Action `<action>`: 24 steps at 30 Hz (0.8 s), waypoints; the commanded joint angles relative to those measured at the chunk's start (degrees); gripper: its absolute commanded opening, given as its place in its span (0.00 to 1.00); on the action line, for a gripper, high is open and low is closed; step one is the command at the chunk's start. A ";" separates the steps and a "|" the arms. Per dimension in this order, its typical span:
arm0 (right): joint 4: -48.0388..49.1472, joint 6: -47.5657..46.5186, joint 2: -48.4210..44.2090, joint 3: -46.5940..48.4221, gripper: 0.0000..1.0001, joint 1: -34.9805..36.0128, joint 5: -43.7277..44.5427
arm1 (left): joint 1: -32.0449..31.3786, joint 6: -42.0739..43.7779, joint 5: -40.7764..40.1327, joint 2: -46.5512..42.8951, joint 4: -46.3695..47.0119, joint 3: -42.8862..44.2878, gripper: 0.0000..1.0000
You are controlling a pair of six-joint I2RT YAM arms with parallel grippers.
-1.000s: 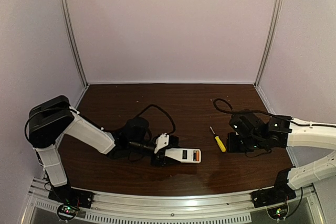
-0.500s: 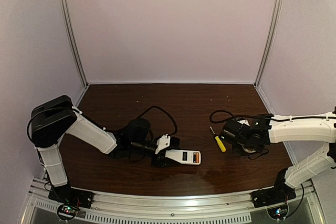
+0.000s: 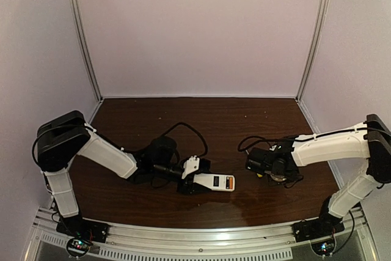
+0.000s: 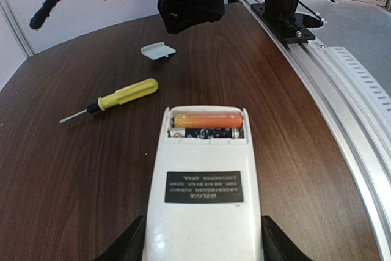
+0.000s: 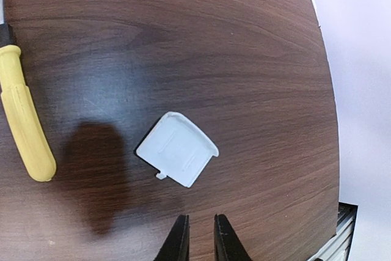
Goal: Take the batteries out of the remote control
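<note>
Remote pinned, batteries exposed

My left gripper (image 4: pixel 201 246) clamps the flat white plastic remote control (image 4: pixel 203 191) steady, 1 orange cylindrical battery (image 4: pixel 206 120) showing; my right gripper (image 5: pixel 200 236), nearly closed, hovers empty above the small white cover piece (image 5: pixel 177 149).

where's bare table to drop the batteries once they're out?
Bare wood: far half of the table behind both arms, and the strip between remote control and rail. Crowded: around the screwdriver and battery cover, under the right gripper.
</note>
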 commanded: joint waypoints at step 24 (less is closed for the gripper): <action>21.09 -8.49 -21.59 -8.15 0.57 -0.21 -10.54 | 0.15 3.79 4.17 1.53 -5.18 2.92 0.00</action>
